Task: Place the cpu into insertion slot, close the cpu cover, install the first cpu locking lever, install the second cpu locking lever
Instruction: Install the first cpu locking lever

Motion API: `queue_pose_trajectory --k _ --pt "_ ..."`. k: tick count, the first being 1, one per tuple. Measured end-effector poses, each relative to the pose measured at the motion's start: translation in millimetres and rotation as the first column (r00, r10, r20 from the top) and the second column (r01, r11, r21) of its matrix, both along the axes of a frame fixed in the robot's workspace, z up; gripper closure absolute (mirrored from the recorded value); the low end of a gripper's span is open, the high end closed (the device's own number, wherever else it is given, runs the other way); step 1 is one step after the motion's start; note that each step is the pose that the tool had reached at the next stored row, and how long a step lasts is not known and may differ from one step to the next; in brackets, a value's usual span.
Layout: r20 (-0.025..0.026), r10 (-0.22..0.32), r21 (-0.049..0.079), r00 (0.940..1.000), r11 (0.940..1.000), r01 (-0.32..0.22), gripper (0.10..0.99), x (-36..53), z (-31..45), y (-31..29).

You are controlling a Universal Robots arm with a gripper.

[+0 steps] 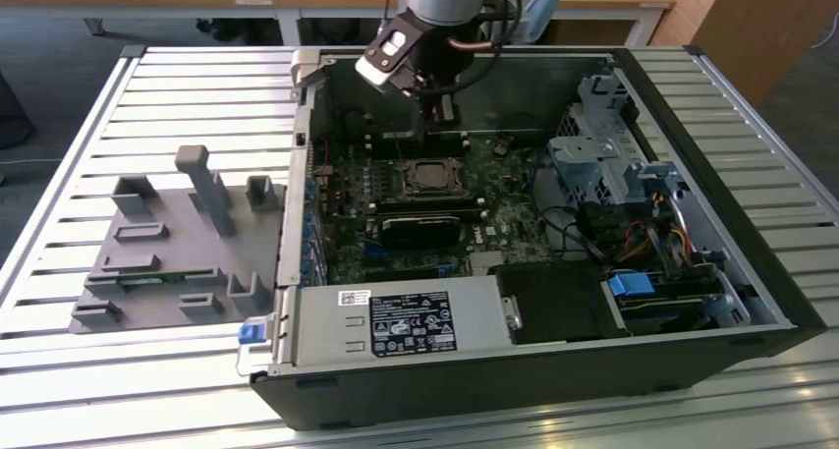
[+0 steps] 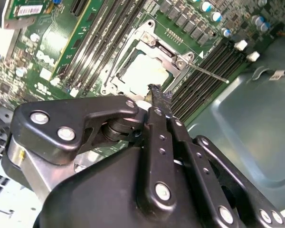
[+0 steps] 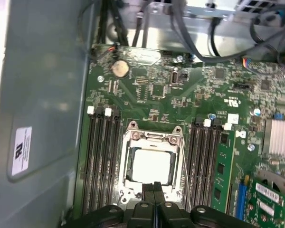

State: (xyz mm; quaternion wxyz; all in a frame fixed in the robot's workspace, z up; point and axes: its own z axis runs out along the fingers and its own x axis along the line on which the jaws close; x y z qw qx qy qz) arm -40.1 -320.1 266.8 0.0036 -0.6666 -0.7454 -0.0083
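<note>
The gripper (image 3: 155, 187), its two black fingers (image 2: 157, 99) pressed together and holding nothing, hangs over the green circuit board (image 3: 152, 90) inside an open computer case (image 1: 734, 272). Both wrist views place its tip at the edge of the insertion slot (image 3: 128, 164). The cpu (image 3: 151, 165) lies flat in the slot, silvery face up. The cpu cover (image 3: 152, 137) frames it. A thin metal locking lever (image 2: 209, 74) runs beside the socket.
</note>
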Motion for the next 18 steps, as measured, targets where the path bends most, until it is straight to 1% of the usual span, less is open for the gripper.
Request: queue_pose_trajectory --k 3,5,10,13,16,18 --pt "-0.0001 0.054 -0.001 0.9985 0.9985 -0.054 0.98 0.0 0.0 0.0" --pt "0.0 0.087 0.0 0.9963 0.9963 -0.087 0.98 0.0 0.0 0.0" --pt "-0.0001 0.144 -0.001 0.9896 0.9896 -0.144 0.98 0.0 0.0 0.0" --pt "-0.0001 0.189 -0.001 0.9819 0.9819 -0.189 0.98 0.0 0.0 0.0" --pt "-0.0002 0.24 -0.001 0.9709 0.9709 -0.24 0.98 0.0 0.0 0.0" --pt "-0.0001 0.272 -0.001 0.9624 0.9624 -0.272 0.98 0.0 0.0 0.0"
